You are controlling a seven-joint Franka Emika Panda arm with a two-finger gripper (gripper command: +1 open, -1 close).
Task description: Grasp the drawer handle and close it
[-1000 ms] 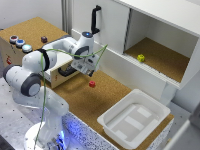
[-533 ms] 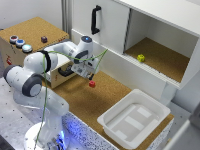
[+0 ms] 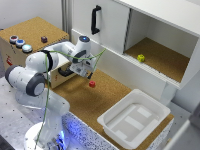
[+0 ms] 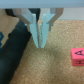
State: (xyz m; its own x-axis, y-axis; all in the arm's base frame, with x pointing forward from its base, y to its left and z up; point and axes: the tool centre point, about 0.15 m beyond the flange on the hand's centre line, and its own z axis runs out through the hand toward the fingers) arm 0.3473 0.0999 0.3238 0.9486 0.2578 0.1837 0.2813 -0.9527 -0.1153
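Cork covers the bench (image 3: 107, 97) I'm working over, with a white cabinet along the back.

From the wrist camera, nearest to me, the gripper (image 4: 41, 44) has its fingers (image 4: 36, 31) partly closed, a gap still between them and nothing held. The tips hang well above the cork. A black shape, which I take for the handle (image 4: 14, 49), sits at about 9 o'clock of the tips, beside them rather than between them; whether it touches the fingers I cannot tell. A red block (image 4: 77, 56) with a letter on it lies at about 4 o'clock, apart from the fingers.

In the exterior view, at 5 o'clock of the arm, a white tub (image 3: 132, 120) stands on the cork. The arm itself reaches across to the drawer (image 3: 62, 75), whose tan front faces the cork with the black handle on it, just beside the wrist. The drawer looks pulled out from the box with the buttons on top.

I judge this the approach step: no grasp yet. Next I would need to finish closing the fingers, then push the front back in.

Farther back, the cabinet door carries a long upright pull (image 3: 95, 19), and a small yellow object (image 3: 141, 58) sits in the open shelf.
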